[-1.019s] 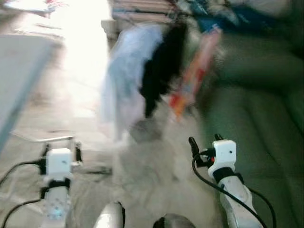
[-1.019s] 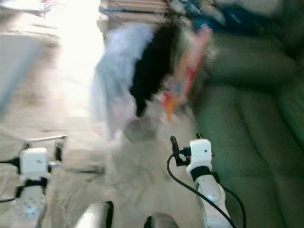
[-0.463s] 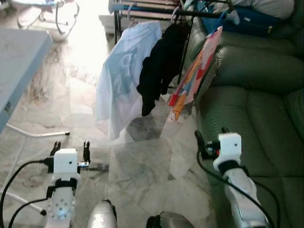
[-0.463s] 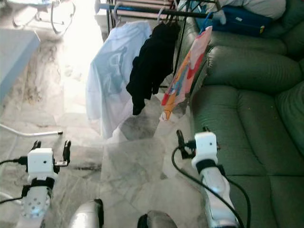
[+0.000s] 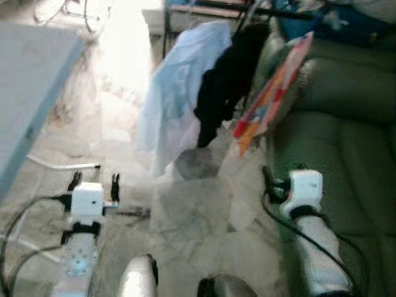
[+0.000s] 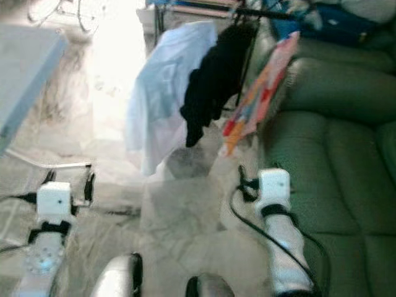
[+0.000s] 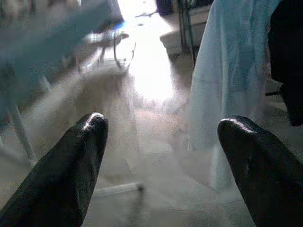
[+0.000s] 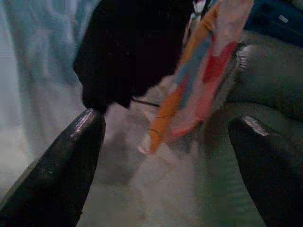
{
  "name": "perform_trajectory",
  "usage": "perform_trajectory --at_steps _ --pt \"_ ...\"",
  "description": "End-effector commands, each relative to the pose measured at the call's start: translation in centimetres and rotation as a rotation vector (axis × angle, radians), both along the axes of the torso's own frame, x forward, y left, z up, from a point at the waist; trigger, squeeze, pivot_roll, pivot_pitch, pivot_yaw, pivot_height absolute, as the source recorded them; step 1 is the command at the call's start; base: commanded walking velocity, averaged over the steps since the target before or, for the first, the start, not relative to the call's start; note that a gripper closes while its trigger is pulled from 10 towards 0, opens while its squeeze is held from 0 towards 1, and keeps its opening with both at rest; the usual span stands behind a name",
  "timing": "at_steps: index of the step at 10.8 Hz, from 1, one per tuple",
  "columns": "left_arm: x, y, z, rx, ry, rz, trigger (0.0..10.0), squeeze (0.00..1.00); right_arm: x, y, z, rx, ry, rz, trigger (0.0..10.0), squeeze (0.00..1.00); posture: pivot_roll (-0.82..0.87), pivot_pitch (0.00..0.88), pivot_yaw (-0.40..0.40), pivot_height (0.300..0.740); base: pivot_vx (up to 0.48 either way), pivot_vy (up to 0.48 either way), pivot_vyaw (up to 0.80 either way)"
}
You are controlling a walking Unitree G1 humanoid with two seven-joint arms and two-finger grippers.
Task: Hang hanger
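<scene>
Head views blurred. Far centre: dark clothes rack point(image 6: 266, 11) w/ three garments hanging from its bar. Left to right: pale blue shirt point(image 5: 179, 93), black garment point(image 5: 226, 77), orange/red/blue patterned cloth point(image 5: 275, 86). Hangers themselves can't be made out at the top of the rack – too blurred. Shirt hem reaches nearly to the marble floor point(image 5: 198, 216); black garment touches shirt's right edge; patterned cloth just beside the green sofa point(image 5: 346, 148), which takes up the right side. A blue item point(image 6: 337, 28) lies on the sofa's far backrest. Grey surface point(image 5: 31, 80) at left, its white leg point(image 5: 62, 165) running across the floor.

Left end effector point(image 5: 93, 181) near-left, low over the floor, fingers apart and released, nothing between them; well apart from the rack. Left wrist view: both fingertips point(image 7: 87, 137) spread, blue shirt ahead, bright sunlit floor beyond.

Right end effector point(image 5: 281, 179) near-right, beside the sofa's front edge, also released and empty. Right wrist view: fingers point(image 8: 80, 142) wide, pointing toward the black garment & patterned cloth, sofa cushion to one side.

Robot's own body parts show at the near edge between the two arms.
</scene>
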State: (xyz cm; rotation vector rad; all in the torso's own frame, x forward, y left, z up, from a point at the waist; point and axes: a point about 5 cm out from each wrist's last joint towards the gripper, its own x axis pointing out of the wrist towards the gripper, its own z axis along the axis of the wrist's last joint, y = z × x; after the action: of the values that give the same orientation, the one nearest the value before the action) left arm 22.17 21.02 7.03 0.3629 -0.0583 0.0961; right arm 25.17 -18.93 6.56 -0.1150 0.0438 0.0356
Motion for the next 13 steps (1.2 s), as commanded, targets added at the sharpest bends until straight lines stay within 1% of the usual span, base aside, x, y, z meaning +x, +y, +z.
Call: perform_trajectory --at_steps 1,2,3,5,6,7,8,9,10,11,12,13 --pt "0.2 -0.7 1.2 0.03 -0.065 -0.034 10.0 0.0 -0.7 -0.7 -0.6 0.001 0.033 -0.017 10.0 0.0 0.06 0.226 -0.119 0.74 0.0 0.0 0.0" --pt "0.3 -0.4 1.5 0.08 -0.087 -0.03 10.0 0.0 -1.0 -0.2 -0.7 0.004 0.031 0.0 10.0 0.0 0.07 0.236 -0.113 0.74 0.0 0.0 0.0" --pt "0.4 0.1 1.7 0.151 -0.097 -0.03 10.0 0.0 -1.3 0.3 -1.0 0.001 0.037 0.009 10.0 0.0 0.08 0.24 -0.11 0.74 0.0 0.0 0.0" --pt "1.0 1.6 1.3 0.179 -0.052 -0.038 10.0 0.0 -1.2 0.6 -0.9 0.004 0.03 0.013 10.0 0.0 0.08 0.241 -0.102 0.74 0.0 0.0 0.0" --pt "1.5 3.2 1.3 0.229 -0.04 -0.011 10.0 0.0 -1.2 0.6 -0.7 0.013 0.021 0.011 10.0 0.0 0.07 0.239 -0.1 0.74 0.0 0.0 0.0" --pt "1.8 3.9 1.1 0.211 -0.011 -0.01 10.0 0.0 -1.0 0.7 -0.9 0.012 0.025 0.012 10.0 0.0 0.07 0.225 -0.099 0.74 0.0 0.0 0.0" --pt "2.2 3.9 1.3 0.186 -0.002 -0.051 10.0 0.0 -0.9 0.6 -0.8 0.019 0.02 0.009 10.0 0.0 0.07 0.218 -0.096 0.74 0.0 0.0 0.0" --pt "2.6 3.1 1.6 0.12 -0.005 -0.063 10.0 0.0 -0.7 0.7 -0.6 0.006 0.008 0.003 10.0 0.0 0.07 0.216 -0.094 0.74 0.0 0.0 0.0" --pt "2.3 2.3 1.5 0.038 -0.004 -0.064 10.0 0.0 -0.7 0.3 -0.4 -0.069 -0.006 -0.031 10.0 0.0 0.06 0.217 -0.067 0.74 0.0 0.0 0.0" --pt "1.5 1.8 1.4 -0.041 -0.006 -0.035 10.0 0.0 -0.8 0.0 -0.1 -0.077 -0.021 -0.048 10.0 0.0 0.06 0.212 -0.06 0.74 0.0 0.0 0.0" --pt "1.1 1.0 1.7 -0.056 -0.021 -0.063 10.0 0.0 -0.9 -0.2 0.0 -0.061 -0.018 -0.065 10.0 0.0 0.06 0.216 -0.063 0.74 0.0 0.0 0.0" --pt "0.7 0.3 2.0 -0.075 -0.027 -0.091 10.0 0.0 -0.9 -0.1 -0.4 -0.123 0.003 -0.076 10.0 0.0 0.06 0.228 -0.075 0.74 0.0 0.0 0.0"
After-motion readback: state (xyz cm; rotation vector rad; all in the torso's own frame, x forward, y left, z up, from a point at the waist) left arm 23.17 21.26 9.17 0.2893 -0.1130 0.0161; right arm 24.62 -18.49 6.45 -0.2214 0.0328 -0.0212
